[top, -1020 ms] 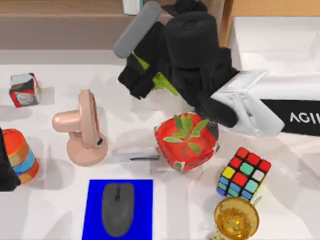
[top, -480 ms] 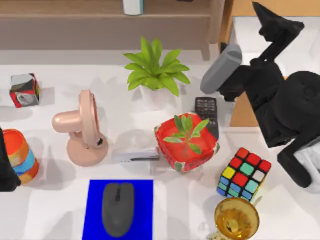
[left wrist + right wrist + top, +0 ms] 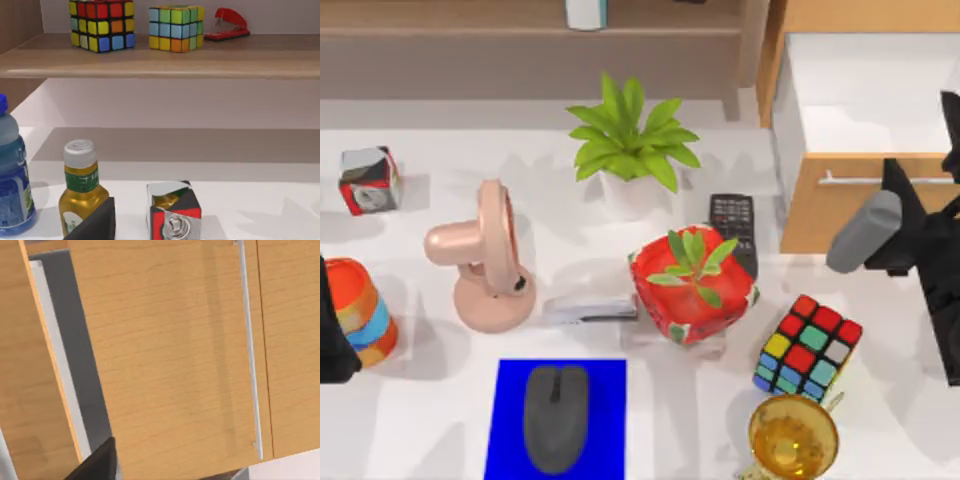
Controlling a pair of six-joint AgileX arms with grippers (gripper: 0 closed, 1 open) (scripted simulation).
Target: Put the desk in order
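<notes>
The white desk point(image 3: 440, 135) carries scattered items: a green plant in a white pot point(image 3: 623, 140), a black remote point(image 3: 732, 222), a red pot with a small plant point(image 3: 692, 290), a Rubik's cube point(image 3: 808, 347), a grey stapler point(image 3: 590, 308) and a pink fan point(image 3: 485, 255). My right gripper point(image 3: 910, 205) hangs at the right edge, just in front of the open drawer's light-wood front point(image 3: 820, 205), which also shows close up with its handle point(image 3: 248, 340) in the right wrist view. My left arm point(image 3: 330, 335) is parked at the left edge.
A mouse point(image 3: 557, 415) lies on a blue mat point(image 3: 510, 385) at the front. An amber goblet point(image 3: 793, 437), a striped cup point(image 3: 360, 310) and a small red-grey cube point(image 3: 368, 180) stand around. The shelf point(image 3: 165, 55) holds two cubes and a red stapler point(image 3: 227, 25); two bottles stand below.
My right arm has swung from over the back middle of the desk to the right edge, uncovering the green plant and the remote. The left arm has stayed put.
</notes>
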